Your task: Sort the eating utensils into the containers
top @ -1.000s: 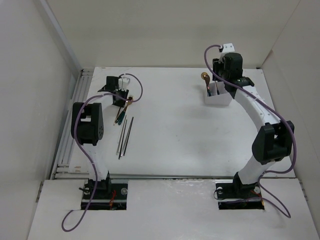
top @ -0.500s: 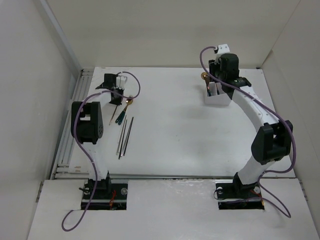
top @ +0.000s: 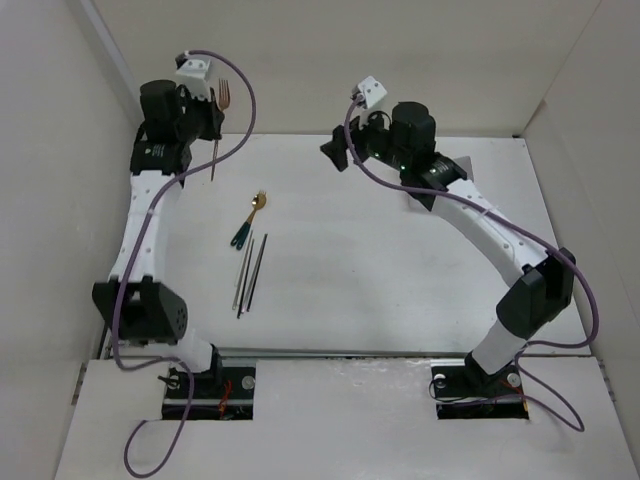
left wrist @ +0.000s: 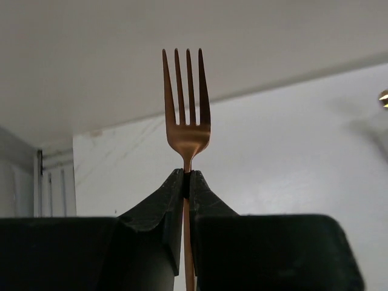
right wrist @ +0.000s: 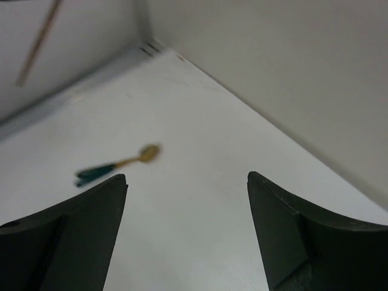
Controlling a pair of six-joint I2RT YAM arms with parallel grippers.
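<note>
One fork [left wrist: 187,115] stands tines-up, high at the far left, pinched just below its head between the pressed-together jaws of the left gripper [left wrist: 187,177]; so narrow a hold could let it swivel or slip during any carry. The right gripper [right wrist: 187,182] hangs spread wide and empty, with the spoon [right wrist: 118,165] lying on the table [right wrist: 200,121] beyond it.

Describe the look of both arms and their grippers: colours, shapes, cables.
The left arm and the right arm each have slim white links joined by chunky black joint housings. A purple cable loops along each arm, and a small white camera block sits at each wrist. The left gripper and right gripper have matte black, wedge-shaped fingers.
</note>
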